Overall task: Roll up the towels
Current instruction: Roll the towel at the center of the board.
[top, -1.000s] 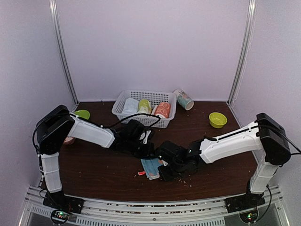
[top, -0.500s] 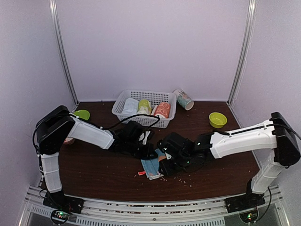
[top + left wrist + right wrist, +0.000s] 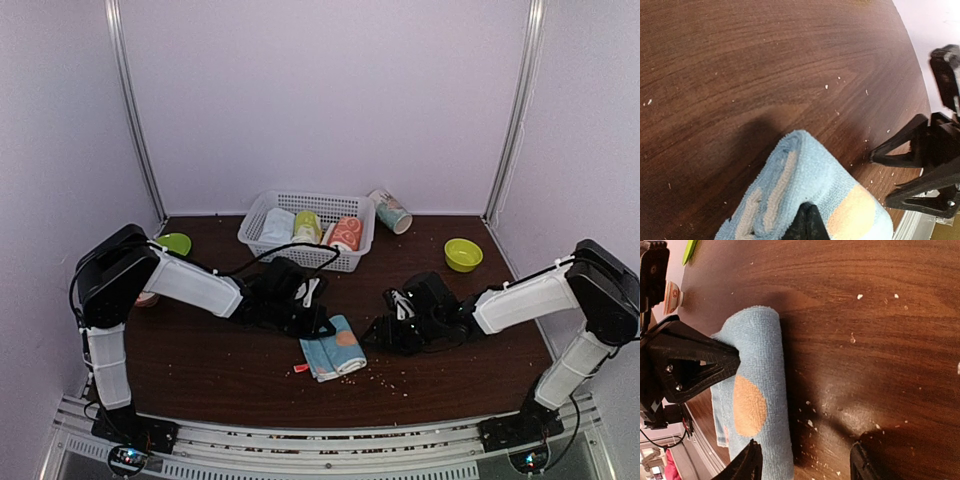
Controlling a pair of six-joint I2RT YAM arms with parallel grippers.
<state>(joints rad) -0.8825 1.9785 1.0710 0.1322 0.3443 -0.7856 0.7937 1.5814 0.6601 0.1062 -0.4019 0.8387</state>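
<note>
While the left claw (image 3: 320,325) pins it, the blue towel (image 3: 333,347) lies half rolled on the table (image 3: 210,370) between the claws.
Its tip is shut and presses on the towel; the right claw (image 3: 382,336) stands wide just beside, holding nothing. Next, I think, that claw must catch the fat rolled edge and turn it over. The towel is soft and fuzzy with an orange spot; the table is hard brown wood.

We've got the light blue towel (image 3: 335,348) lying loosely rolled near the front middle of the table (image 3: 200,370), orange spot up. The peach-orange towel (image 3: 345,233) looks rolled to us, standing in the basket (image 3: 258,212)
</note>
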